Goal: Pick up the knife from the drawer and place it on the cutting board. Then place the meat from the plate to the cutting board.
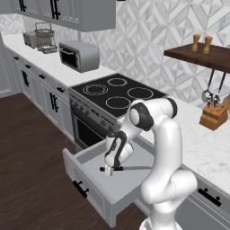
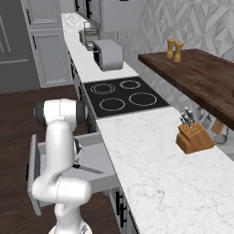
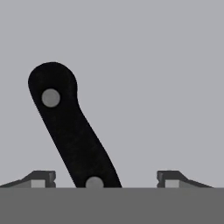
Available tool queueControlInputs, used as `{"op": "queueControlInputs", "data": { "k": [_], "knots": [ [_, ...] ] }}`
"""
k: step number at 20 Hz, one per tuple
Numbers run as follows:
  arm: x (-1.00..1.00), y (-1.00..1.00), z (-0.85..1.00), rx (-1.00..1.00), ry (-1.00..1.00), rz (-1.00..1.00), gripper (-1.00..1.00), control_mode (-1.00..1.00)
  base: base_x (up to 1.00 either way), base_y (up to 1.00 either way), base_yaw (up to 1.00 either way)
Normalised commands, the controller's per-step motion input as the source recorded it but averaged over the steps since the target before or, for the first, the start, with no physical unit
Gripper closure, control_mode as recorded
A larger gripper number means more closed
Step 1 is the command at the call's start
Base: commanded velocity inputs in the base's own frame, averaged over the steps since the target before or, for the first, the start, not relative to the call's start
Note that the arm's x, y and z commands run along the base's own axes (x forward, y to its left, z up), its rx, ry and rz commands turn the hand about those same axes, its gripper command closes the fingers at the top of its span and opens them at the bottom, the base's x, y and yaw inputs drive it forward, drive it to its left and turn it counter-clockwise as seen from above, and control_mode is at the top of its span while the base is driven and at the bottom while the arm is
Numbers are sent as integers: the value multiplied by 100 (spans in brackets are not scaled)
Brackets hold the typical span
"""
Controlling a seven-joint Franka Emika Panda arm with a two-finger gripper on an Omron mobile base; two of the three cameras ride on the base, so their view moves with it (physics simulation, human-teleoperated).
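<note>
Hovering low inside the pulled-out drawer (image 1: 90,173), the gripper (image 3: 106,179) has its two tips spread wide either side of the knife (image 3: 70,131), nothing gripped yet, set to pinch the handle. From left to right: one tip, the black handle with grey rivets flat on the drawer floor, the other tip.

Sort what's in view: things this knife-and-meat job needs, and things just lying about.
Job: black-handled silver-bladed knife; open light-grey drawer; gripper.
Lying about: wooden knife block; silver toaster oven; black glass cooktop; two wooden shakers.
</note>
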Motion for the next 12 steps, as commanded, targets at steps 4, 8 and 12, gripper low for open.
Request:
{"op": "queueControlInputs", "data": {
  "k": [4, 8, 12],
  "knots": [
    [6, 0, -40, 0, 0, 3, 100, -100, 0, 0, 0],
    [0, 0, -43, -2, 0, 4, 100, -100, 0, 0, 0],
    [0, 0, -37, 0, 0, 5, 100, -100, 0, 0, 0]
  ]
}}
